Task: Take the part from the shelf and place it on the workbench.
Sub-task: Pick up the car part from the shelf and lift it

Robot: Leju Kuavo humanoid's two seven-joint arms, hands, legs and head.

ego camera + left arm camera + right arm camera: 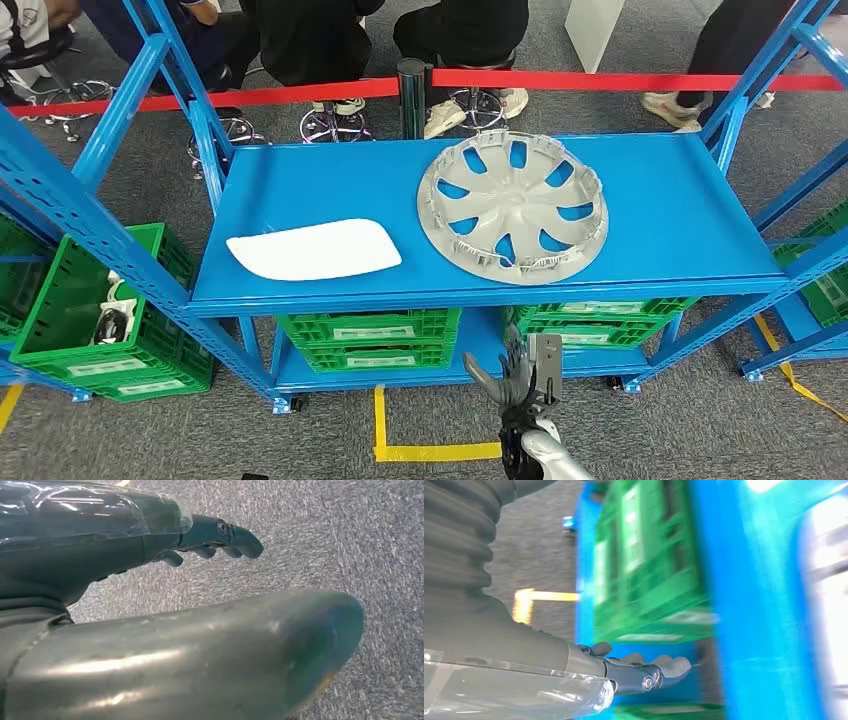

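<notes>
Standing across the middle of the head view, a blue metal shelf [300, 170] carries two parts on its top board: a grey hubcap [512, 208] lying flat toward the right, and a white flat panel [313, 249] lying near the front edge toward the left, well apart from the hubcap. Under the board, green crates [368, 340] sit on the lower level, and another green crate [85, 310] stands at the left beside the frame, with something white and dark inside it that is too small to tell. The floor is grey carpet [700, 430] marked with yellow tape [385, 445]. Behind the shelf a red barrier strip [620, 80] runs across a dark post [410, 95], and beyond it several people's legs and shoes and some chrome chair bases are visible. The right hand [518, 375] is raised in front of the shelf, below the front edge and beneath the hubcap, touching neither part; its fingers [478, 378] are apart and hold nothing. The right wrist view, blurred, shows that hand [639, 672] close to the blue frame and the green crates, fingers extended with nothing between them. The left wrist view shows the left hand [210, 540] over bare carpet, its fingers [245, 542] gently curved and empty.
</notes>
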